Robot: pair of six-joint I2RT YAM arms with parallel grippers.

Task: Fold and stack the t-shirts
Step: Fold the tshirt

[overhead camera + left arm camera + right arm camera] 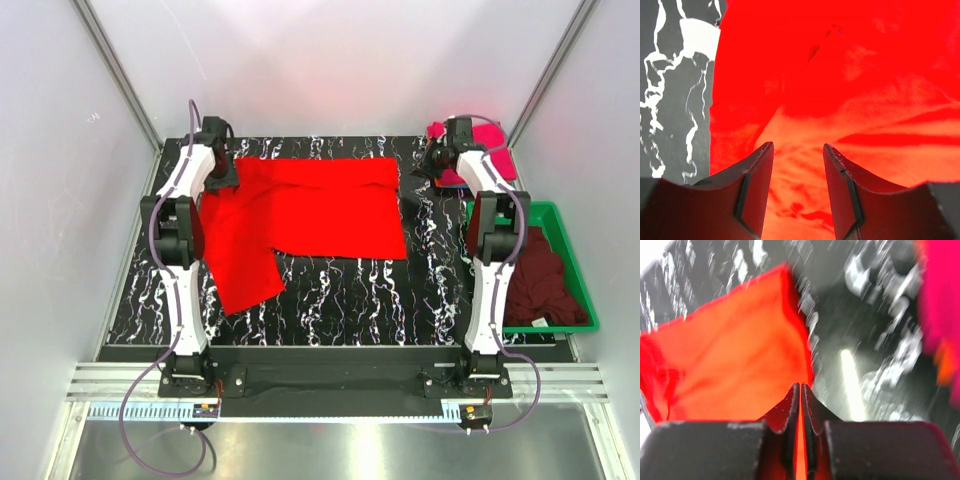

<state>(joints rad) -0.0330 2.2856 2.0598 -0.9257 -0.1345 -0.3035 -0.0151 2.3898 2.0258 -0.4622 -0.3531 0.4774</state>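
Observation:
The bright red t-shirt [310, 210] lies spread on the marbled black table [400, 290], one sleeve flaring toward the front left. It fills the left wrist view [865, 75]. My left gripper [221, 177] is open over the shirt's far left corner, its jaws [797, 146] apart with cloth below them. My right gripper [431, 166] is shut just right of the shirt's far right corner [730, 355], jaws [801, 386] together, with nothing seen held. The magenta-pink t-shirt [495, 160] lies behind it, also in the right wrist view [940, 305]. The dark maroon t-shirt [545, 280] lies crumpled in the bin.
The green plastic bin [562, 216] stands at the table's right edge, beside the right arm. White walls with metal frame posts enclose the table on the left, back and right. The right wrist view is motion-blurred.

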